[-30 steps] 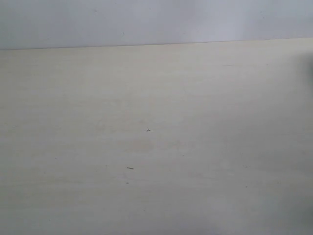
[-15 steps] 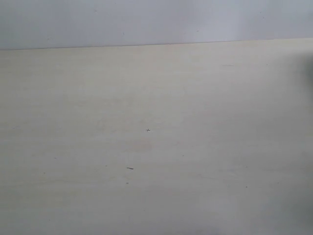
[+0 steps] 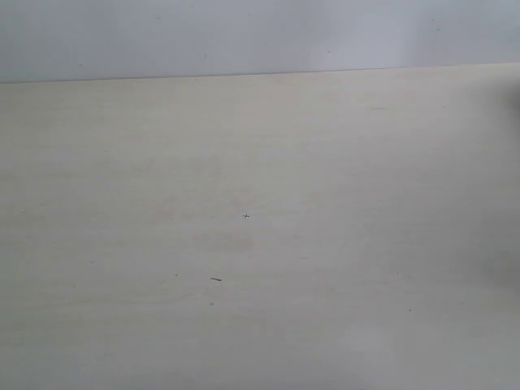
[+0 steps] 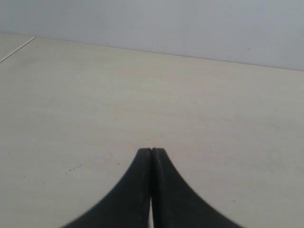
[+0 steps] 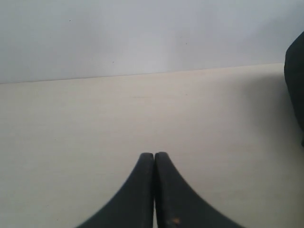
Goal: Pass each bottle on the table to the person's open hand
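Observation:
The pale beige table [image 3: 260,203] fills the exterior view, with only a few tiny dark specks on it. No bottle shows in any view, and the person's open hand is out of view. In the left wrist view my left gripper [image 4: 151,151] is shut, its two black fingers pressed together with nothing between them, above bare tabletop [image 4: 190,104]. In the right wrist view my right gripper [image 5: 154,155] is shut the same way over the table [image 5: 95,123]. Neither gripper appears in the exterior view.
A grey-white wall [image 3: 244,36] rises behind the table's far edge. A dark blurred shape [image 5: 295,90] stands at the border of the right wrist view; a faint dark smudge [image 3: 515,114] sits at the exterior view's right border. A table corner edge [image 4: 16,50] shows in the left wrist view.

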Action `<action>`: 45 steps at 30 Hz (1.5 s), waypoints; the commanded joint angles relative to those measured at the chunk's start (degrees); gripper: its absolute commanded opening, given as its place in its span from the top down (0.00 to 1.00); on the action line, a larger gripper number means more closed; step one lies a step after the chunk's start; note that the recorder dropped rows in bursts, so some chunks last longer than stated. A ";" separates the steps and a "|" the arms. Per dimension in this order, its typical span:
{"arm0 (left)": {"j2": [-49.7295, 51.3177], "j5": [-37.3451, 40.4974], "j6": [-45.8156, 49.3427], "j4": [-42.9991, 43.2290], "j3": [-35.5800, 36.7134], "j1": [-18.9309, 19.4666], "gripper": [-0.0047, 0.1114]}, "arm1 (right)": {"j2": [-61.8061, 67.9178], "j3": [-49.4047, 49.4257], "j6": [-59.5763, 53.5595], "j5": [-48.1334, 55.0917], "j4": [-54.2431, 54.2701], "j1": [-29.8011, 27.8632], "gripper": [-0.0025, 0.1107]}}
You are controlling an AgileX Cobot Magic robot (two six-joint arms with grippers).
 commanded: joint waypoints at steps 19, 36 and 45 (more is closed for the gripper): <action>-0.24 -0.23 0.31 -0.31 0.20 -0.20 0.96 | 0.13 0.24 -0.07 -0.56 -0.32 -0.24 0.98; -0.24 -0.23 0.31 -0.19 0.20 -0.20 0.96 | -5.93 0.24 -0.07 3.83 -0.21 -0.24 0.98; -0.24 -0.23 0.31 -0.19 0.20 -0.20 0.96 | -5.93 0.24 -0.07 3.83 -0.21 -0.24 0.98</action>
